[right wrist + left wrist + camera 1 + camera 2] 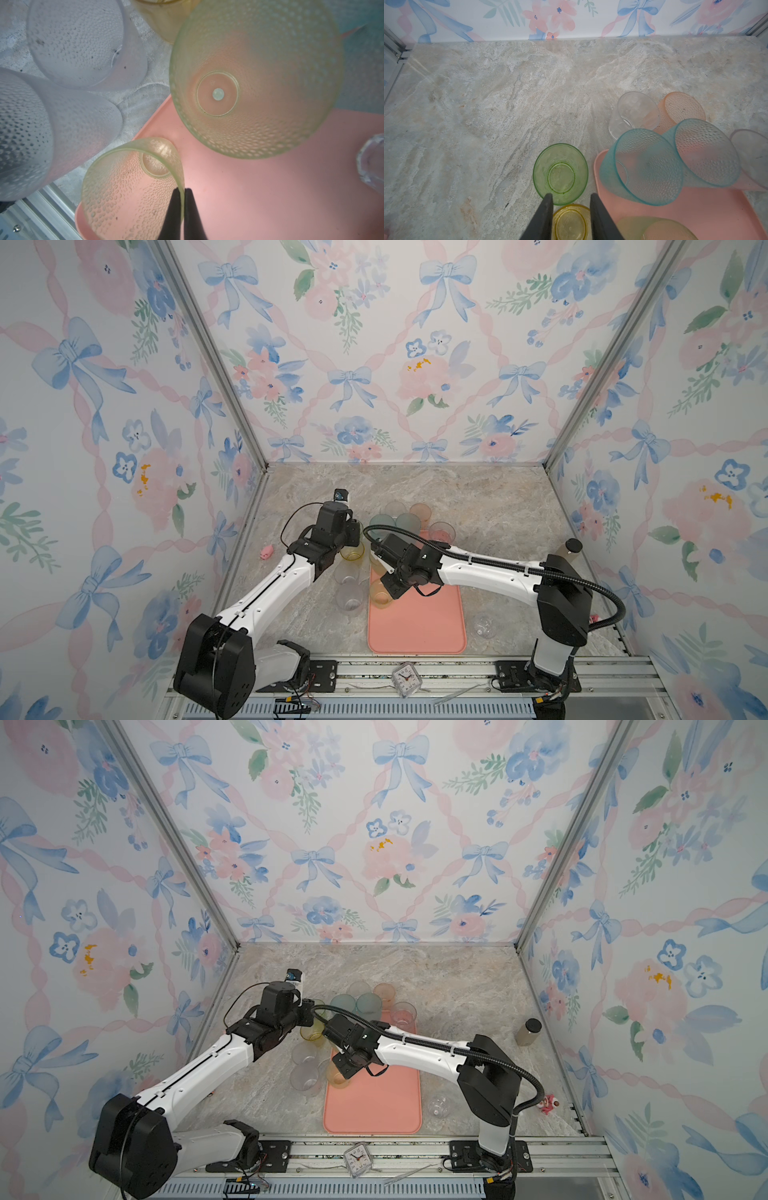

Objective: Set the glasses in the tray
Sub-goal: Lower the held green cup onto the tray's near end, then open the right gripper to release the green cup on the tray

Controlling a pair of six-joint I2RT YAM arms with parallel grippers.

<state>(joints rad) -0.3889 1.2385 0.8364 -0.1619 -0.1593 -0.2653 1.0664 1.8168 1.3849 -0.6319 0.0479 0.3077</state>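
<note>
- Right wrist view showed you the right tool [184,190] with its fingers pinched together on the thin rim wall of one yellow-green glass [133,187]. That glass was over the left edge of the tray [249,187]. You could not tell whether its base touched down.
- You had one tray [419,626]: flat, salmon-pink, rectangular, with rounded corners and a low rim. It lay lengthwise in the middle of the worktop [498,497].
- You could count twelve glasses in all. Every one was translucent, and most had a dimpled, frosted wall.
- Five were at the tray:
  - the held one;
  - a second yellow-green glass [255,83] upright just beside it;
  - two teal glasses [641,166] at the far end;
  - a pale pinkish glass [441,533] at the far right corner.
- Seven stood on the worktop:
  - a green glass [560,173] and a yellow glass [570,222] left of the tray's far end;
  - two frosted clear glasses [83,41] left of its middle;
  - a clear glass [633,113] and a peach glass [681,110] beyond its far end;
  - a small rounded glass [484,626] near its front right corner.
- Your left tool [571,195] had its two fingers apart above the yellow glass, with the tips near the green glass's rim.
- You also had one dark-capped bottle [569,551] by the right wall and one clock [405,682] on the front rail.
</note>
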